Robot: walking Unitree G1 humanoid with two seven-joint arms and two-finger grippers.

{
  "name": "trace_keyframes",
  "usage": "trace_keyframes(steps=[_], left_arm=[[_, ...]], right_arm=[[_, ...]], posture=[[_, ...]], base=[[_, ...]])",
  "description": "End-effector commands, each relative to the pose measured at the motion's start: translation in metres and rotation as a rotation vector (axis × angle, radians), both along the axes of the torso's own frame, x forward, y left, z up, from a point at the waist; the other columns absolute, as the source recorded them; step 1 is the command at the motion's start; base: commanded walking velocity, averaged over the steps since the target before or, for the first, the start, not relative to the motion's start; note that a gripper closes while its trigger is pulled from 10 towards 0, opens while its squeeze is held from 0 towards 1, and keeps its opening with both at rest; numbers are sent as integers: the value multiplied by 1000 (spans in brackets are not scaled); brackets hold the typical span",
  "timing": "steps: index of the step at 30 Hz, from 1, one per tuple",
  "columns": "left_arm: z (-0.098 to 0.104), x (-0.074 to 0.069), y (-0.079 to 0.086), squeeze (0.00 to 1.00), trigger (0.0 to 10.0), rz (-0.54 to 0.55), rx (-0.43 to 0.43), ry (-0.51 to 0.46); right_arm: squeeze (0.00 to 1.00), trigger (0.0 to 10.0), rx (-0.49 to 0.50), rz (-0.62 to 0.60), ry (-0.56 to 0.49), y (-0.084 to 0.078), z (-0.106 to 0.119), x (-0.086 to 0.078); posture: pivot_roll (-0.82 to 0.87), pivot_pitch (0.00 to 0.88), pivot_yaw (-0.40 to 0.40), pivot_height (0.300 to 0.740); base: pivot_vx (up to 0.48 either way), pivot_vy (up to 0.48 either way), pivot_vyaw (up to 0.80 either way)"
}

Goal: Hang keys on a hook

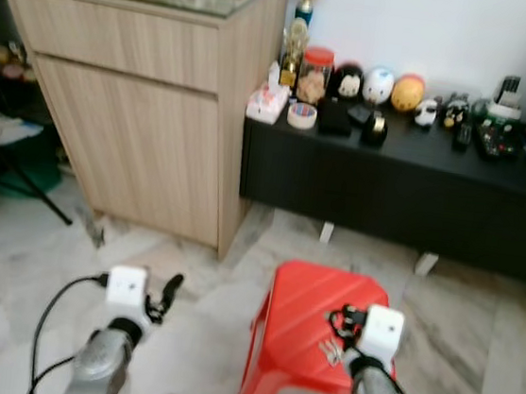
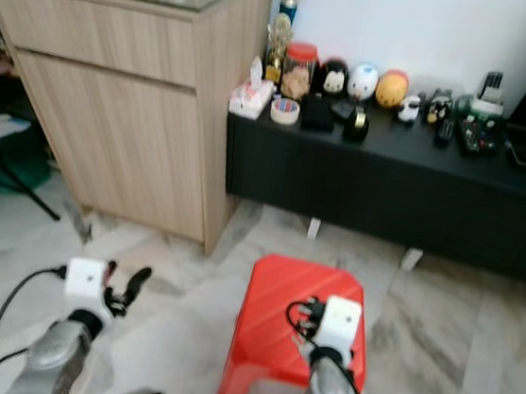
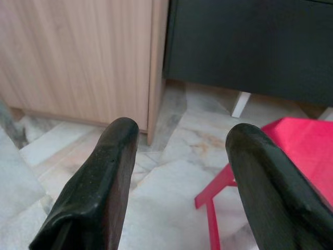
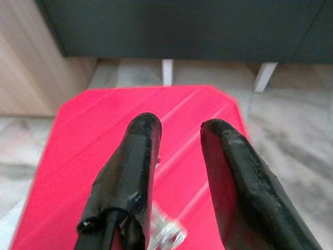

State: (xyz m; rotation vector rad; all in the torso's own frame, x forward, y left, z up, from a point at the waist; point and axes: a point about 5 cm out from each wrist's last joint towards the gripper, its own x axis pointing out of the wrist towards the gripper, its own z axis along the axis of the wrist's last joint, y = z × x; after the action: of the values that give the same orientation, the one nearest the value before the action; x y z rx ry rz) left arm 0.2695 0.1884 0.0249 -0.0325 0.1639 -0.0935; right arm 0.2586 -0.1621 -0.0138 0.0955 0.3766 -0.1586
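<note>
My right gripper hangs over the red stool, its black fingers parted with nothing between them. The keys lie on the stool's seat just beneath it, a clear tag of theirs showing at the base of one finger in my right wrist view. My left gripper hovers released above the marble floor, near the wooden cabinet and well apart from the keys.
</note>
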Motion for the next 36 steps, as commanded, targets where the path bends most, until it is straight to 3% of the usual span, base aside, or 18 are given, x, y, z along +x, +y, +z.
trace_keyframes(steps=[1, 15, 24, 26, 27, 28, 29, 30, 36], left_arm=[[0, -1, 8, 0, 10000, 10, 23, 4], [0, -2, 8, 0, 10000, 13, 25, 4], [1, -2, 10, 0, 10000, 11, 28, 3], [1, -2, 10, 0, 10000, 11, 28, 3], [1, -2, 11, 0, 10000, 10, 29, 4], [1, -2, 11, 0, 10000, 10, 30, 5], [1, -2, 11, 0, 10000, 9, 30, 5], [2, -2, 12, 0, 10000, 8, 31, 6], [2, -1, 12, 0, 10000, 2, 33, 6]], right_arm=[[0, 10000, 17, 18, -9, 10, 1, 2], [0, 10000, 9, 24, 30, 8, -5, -1], [0, 10000, -96, 31, 266, -1, -30, -18], [0, 10000, -100, 32, 277, -2, -31, -20], [71, 10000, -95, 34, 288, -2, -33, -21], [914, 10000, -91, 38, 299, -3, -34, -22], [914, 10000, -88, 41, 305, -3, -35, -23], [1000, 10000, -82, 78, 328, -1, -37, -24], [1000, 10000, -103, 99, 378, -4, -39, -23]], posture=[[27, 0, -36, 640], [29, 0, -36, 640], [34, 7, -32, 640], [34, 7, -32, 640], [33, 9, -30, 640], [32, 10, -28, 640], [32, 10, -28, 640], [34, 12, -24, 640], [38, 13, -21, 640]], base=[[289, 0, 0], [39, 0, 0], [0, 0, 0], [0, 0, 0], [0, 0, 0], [0, 0, 0], [0, 0, 0], [0, 0, 0], [0, 0, 0]])
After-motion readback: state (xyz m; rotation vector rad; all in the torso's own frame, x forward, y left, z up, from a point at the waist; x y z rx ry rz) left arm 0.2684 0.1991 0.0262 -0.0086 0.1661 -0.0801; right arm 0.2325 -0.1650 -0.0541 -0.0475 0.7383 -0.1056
